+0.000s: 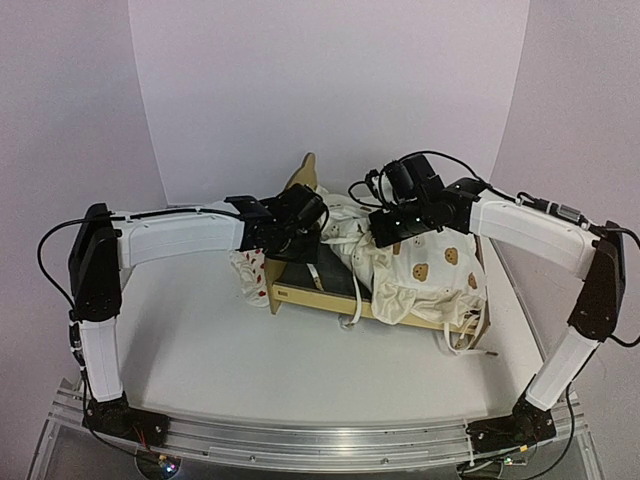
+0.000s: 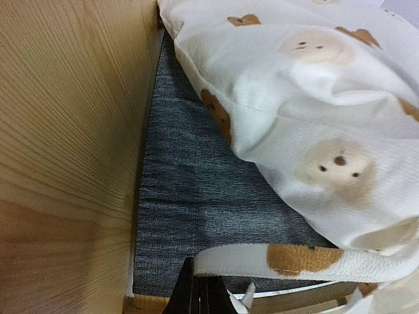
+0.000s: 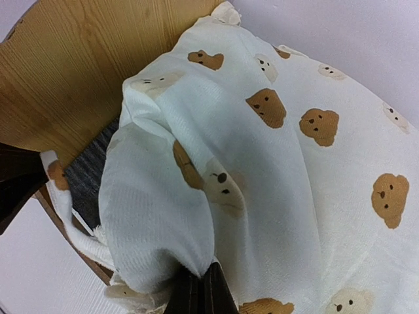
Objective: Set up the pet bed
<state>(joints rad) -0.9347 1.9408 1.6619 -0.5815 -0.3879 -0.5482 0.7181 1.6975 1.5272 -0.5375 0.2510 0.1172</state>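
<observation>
Now R tool (image 3: 196, 286) pinching cushion (image 3: 275, 163) on pet bed (image 3: 78, 65).

— What kind of place is this?
— A robot lab, a test cell. White panels (image 1: 330, 80) wall it in behind and beside the left claw (image 1: 272, 238) and the right claw (image 1: 385, 232).
— What else shows it?
— Under the claws is a bare white table (image 1: 220, 340). On its near edge is a metal rail (image 1: 320, 440) with two arms (image 1: 170, 235) bolted on and loose cables (image 1: 48, 250).
</observation>
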